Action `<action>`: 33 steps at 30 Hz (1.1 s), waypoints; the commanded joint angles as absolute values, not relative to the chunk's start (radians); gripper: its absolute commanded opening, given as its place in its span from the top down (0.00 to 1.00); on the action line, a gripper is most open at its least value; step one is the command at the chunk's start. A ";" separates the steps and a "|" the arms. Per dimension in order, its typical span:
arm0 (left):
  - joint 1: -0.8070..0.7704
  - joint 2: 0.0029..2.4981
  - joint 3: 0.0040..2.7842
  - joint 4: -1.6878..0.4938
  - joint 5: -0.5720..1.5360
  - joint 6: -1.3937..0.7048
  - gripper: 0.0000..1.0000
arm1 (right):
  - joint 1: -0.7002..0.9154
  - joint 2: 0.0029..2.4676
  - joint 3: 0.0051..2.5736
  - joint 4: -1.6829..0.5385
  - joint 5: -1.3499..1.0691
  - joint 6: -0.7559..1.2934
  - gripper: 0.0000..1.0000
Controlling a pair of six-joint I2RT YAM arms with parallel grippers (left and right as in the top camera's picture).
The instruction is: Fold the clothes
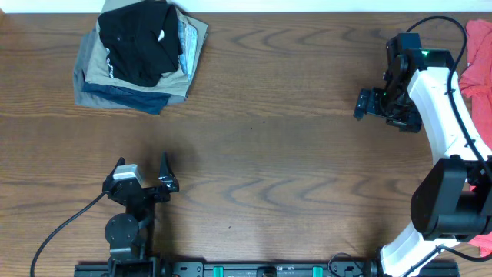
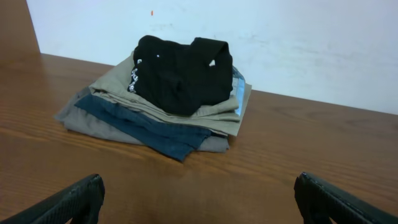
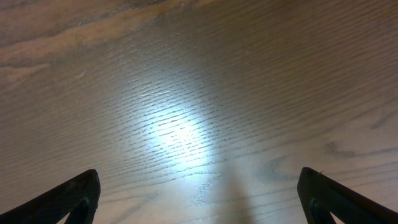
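Left gripper (image 1: 141,163) and right gripper (image 1: 359,105) hover agape, empty, shirt (image 1: 138,38) seemingly folded atop the pile (image 1: 96,73); next likely a reach for red garment (image 1: 480,54).

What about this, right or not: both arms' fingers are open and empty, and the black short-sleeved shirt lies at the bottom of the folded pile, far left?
Not quite. The black short-sleeved shirt lies on top of the folded khaki and blue-grey garments, not at the bottom; the left wrist view shows it. The left gripper and right gripper do have open, empty fingers.
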State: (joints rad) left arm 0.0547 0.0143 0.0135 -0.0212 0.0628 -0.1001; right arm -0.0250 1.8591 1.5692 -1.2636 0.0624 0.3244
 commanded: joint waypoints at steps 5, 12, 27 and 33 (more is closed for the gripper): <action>0.049 0.018 0.005 -0.067 0.062 -0.083 0.02 | -0.019 1.852 1.572 -1.264 0.075 0.313 0.01; 0.049 0.018 0.005 -0.067 0.062 -0.083 0.02 | -0.019 1.852 1.572 -1.264 0.075 0.313 0.01; 0.049 0.018 0.005 -0.067 0.062 -0.083 0.02 | -0.013 1.852 1.571 -1.264 0.075 0.313 0.01; 0.049 0.018 0.005 -0.067 0.062 -0.083 0.02 | 0.053 1.807 1.571 -1.264 0.075 0.313 0.01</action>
